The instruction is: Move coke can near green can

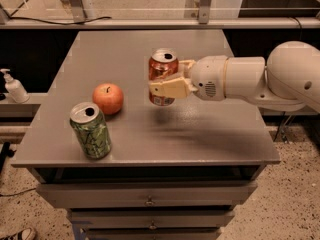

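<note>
The coke can (162, 69), red-orange with a silver top, is held upright in my gripper (167, 83), lifted a little above the middle of the grey table (200, 134). The cream fingers (169, 88) are shut around the can's body, with the arm reaching in from the right. The green can (90, 130) with jagged black-and-white markings stands upright near the table's front left edge, well to the left of and nearer than the held can.
A round red apple (108, 98) sits on the table between the two cans, just behind the green can. A white pump bottle (15, 86) stands on a shelf off the table's left. Drawers (150, 201) lie below the tabletop.
</note>
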You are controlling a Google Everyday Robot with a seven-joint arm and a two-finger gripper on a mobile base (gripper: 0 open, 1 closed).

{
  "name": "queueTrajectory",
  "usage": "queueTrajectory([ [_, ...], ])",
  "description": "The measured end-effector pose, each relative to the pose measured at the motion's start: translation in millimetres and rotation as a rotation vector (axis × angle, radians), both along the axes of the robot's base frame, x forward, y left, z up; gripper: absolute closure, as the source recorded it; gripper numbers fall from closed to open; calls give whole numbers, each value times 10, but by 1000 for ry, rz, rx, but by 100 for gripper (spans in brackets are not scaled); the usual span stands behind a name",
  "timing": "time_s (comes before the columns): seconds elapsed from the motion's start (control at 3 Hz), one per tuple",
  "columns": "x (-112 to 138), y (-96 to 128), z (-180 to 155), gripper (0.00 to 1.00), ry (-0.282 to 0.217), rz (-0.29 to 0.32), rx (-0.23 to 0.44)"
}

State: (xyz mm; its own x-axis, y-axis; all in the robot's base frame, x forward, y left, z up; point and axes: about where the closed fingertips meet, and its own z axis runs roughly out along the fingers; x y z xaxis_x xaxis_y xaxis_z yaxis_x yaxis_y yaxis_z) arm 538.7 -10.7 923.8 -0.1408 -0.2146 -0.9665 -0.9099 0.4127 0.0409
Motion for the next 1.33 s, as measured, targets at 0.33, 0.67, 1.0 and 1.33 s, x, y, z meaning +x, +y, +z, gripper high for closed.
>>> queueTrajectory([
  [0.33, 24, 30, -8, 100, 1, 13, -5],
  [0.67, 72, 62, -107, 100, 23, 76, -20],
  [1.0, -111, 110, -178, 100, 54, 164, -38],
  [1.33, -372, 196, -231, 100, 79, 247, -59],
])
